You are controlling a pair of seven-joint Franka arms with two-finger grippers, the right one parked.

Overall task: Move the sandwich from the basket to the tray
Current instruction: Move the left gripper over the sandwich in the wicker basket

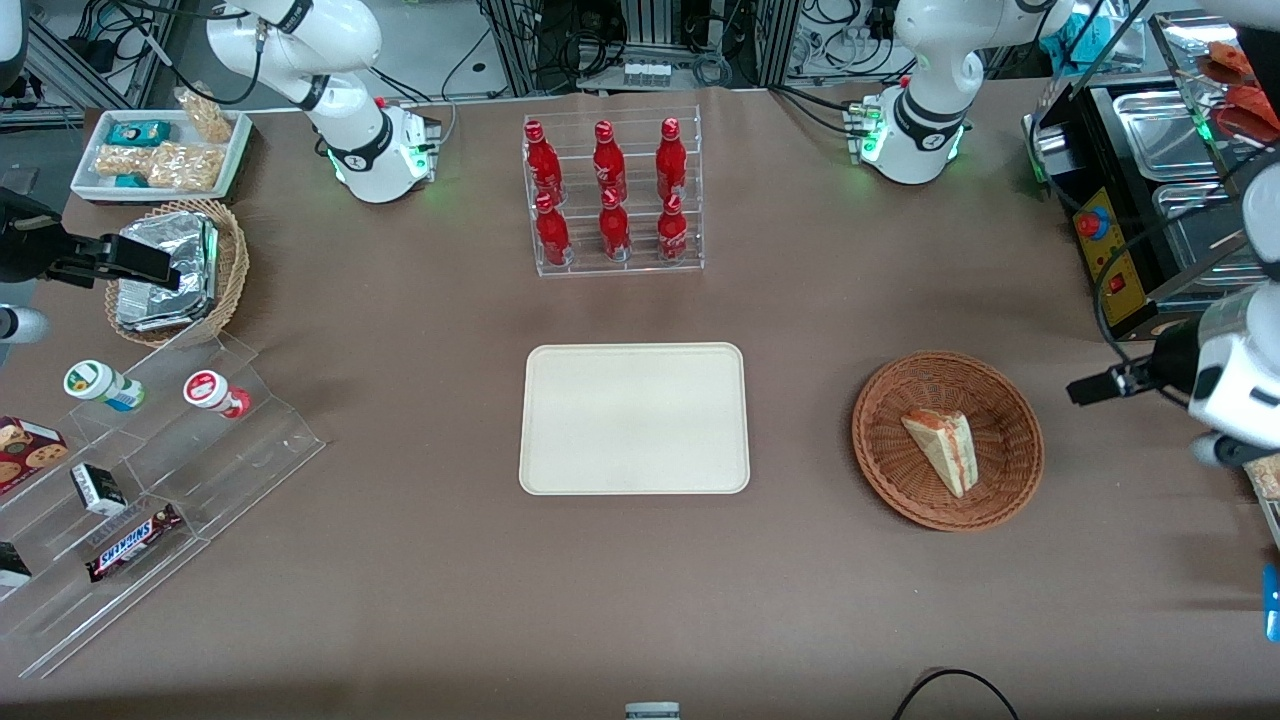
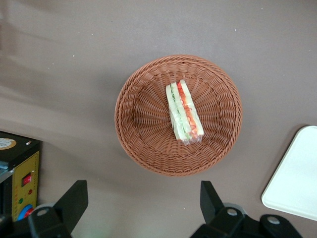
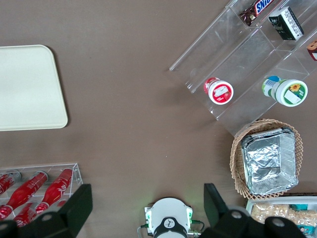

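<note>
Lying on its side in the basket point(image 1: 947, 440), the sandwich point(image 1: 943, 450) sits roughly at the centre of the woven floor, its filling edge visible from above in the left wrist view point(image 2: 183, 111). Wrap is clear; red, orange and green layers show between pale bread. Basket point(image 2: 179, 115) stands on the brown table point(image 1: 640, 600), toward the working arm's end.

Gripper point(image 1: 1085, 388): held well above the table, off to the side of the basket at the working arm's end, not over it in the front view. In the left wrist view the gripper point(image 2: 143, 196) has its two dark fingers point(image 2: 74, 198) spread wide apart, nothing between them. No contact with basket or sandwich.

Tray point(image 1: 634, 418): cream, flat on the table near the middle, apart from the basket, nothing on it. One corner of it shows in the left wrist view point(image 2: 294, 178).

Other items: rack of red bottles point(image 1: 610, 195) farther from the front camera than the tray. Lighter wicker basket with foil packs point(image 1: 175, 270) and a clear stepped stand with snacks point(image 1: 150, 490) lie toward the parked arm's end. Black unit with metal trays point(image 1: 1150, 190) stands at the working arm's end.
</note>
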